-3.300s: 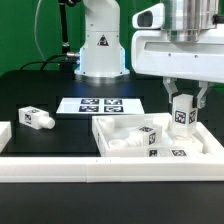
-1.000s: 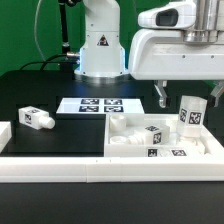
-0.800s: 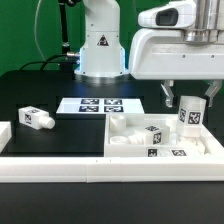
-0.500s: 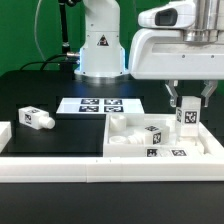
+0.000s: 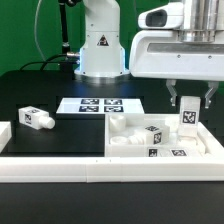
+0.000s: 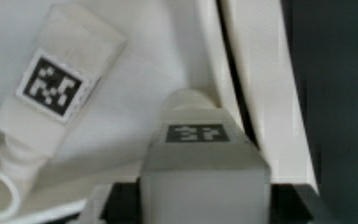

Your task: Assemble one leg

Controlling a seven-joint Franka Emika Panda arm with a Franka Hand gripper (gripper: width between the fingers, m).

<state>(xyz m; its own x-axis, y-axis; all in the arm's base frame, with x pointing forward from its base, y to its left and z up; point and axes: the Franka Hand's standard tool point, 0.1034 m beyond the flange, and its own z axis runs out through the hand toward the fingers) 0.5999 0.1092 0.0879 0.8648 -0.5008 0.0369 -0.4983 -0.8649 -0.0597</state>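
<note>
A white leg (image 5: 187, 117) with a black-and-white tag stands upright at the far right corner of the large white tray-shaped part (image 5: 200, 152). My gripper (image 5: 190, 98) hangs over it, one finger on each side, so it is closed on the leg's top. In the wrist view the leg (image 6: 202, 160) fills the space between the jaws, next to the tray's wall (image 6: 256, 80). A second leg (image 5: 36, 119) lies loose on the black table at the exterior view's left.
More tagged white pieces (image 5: 152, 135) lie inside the tray; one shows in the wrist view (image 6: 60, 90). The marker board (image 5: 100, 105) lies behind the tray. The robot's base (image 5: 100, 45) stands at the back. A white rail (image 5: 60, 170) runs along the front.
My gripper held the leg 3.3 s ago, then stood over it with both fingers showing. Over the last second it turned with both fingers straddling the leg. The leg stayed upright.
</note>
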